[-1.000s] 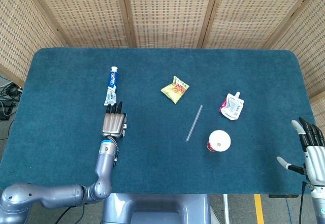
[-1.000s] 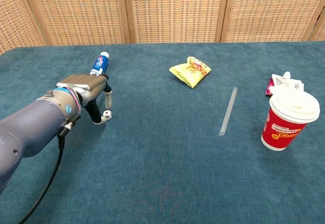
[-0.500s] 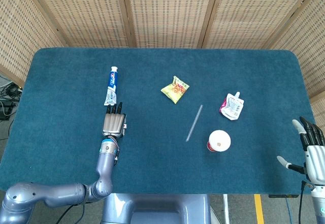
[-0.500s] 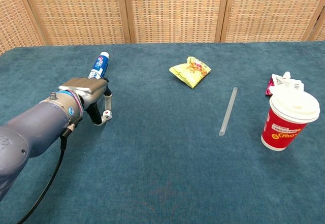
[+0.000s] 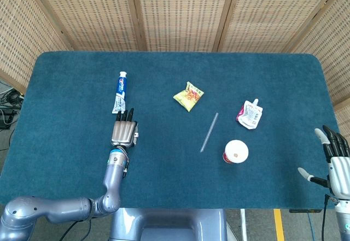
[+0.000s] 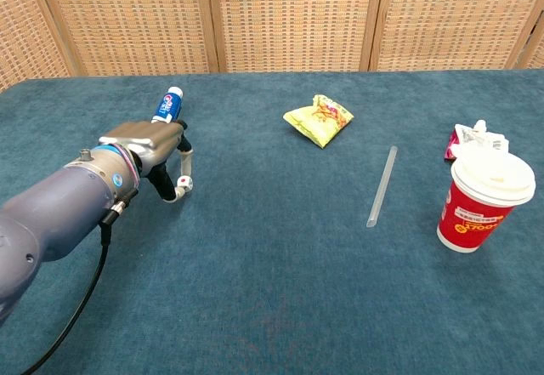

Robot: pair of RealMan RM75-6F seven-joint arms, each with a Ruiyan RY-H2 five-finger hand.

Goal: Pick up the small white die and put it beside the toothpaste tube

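Note:
The small white die [image 6: 185, 184] is pinched between the thumb and a finger of my left hand [image 6: 153, 152], just above the blue cloth. In the head view my left hand [image 5: 124, 132] has the die at its right edge and lies just short of the flat end of the toothpaste tube [image 5: 120, 91]. That tube is white and blue and lies lengthwise, with its cap [image 6: 171, 103] pointing away. Off the table's near right corner, my right hand [image 5: 336, 161] hangs with its fingers spread and holds nothing.
A yellow snack packet [image 5: 188, 97] lies mid-table. A clear straw [image 5: 209, 132], a red paper cup with a white lid [image 6: 482, 201] and a white-and-pink drink pouch [image 5: 250, 114] are on the right. A wicker screen stands behind the table.
My left hand has moved slightly forward toward the toothpaste tube, and the die between its thumb and finger has moved with it. The right hand has stayed put.

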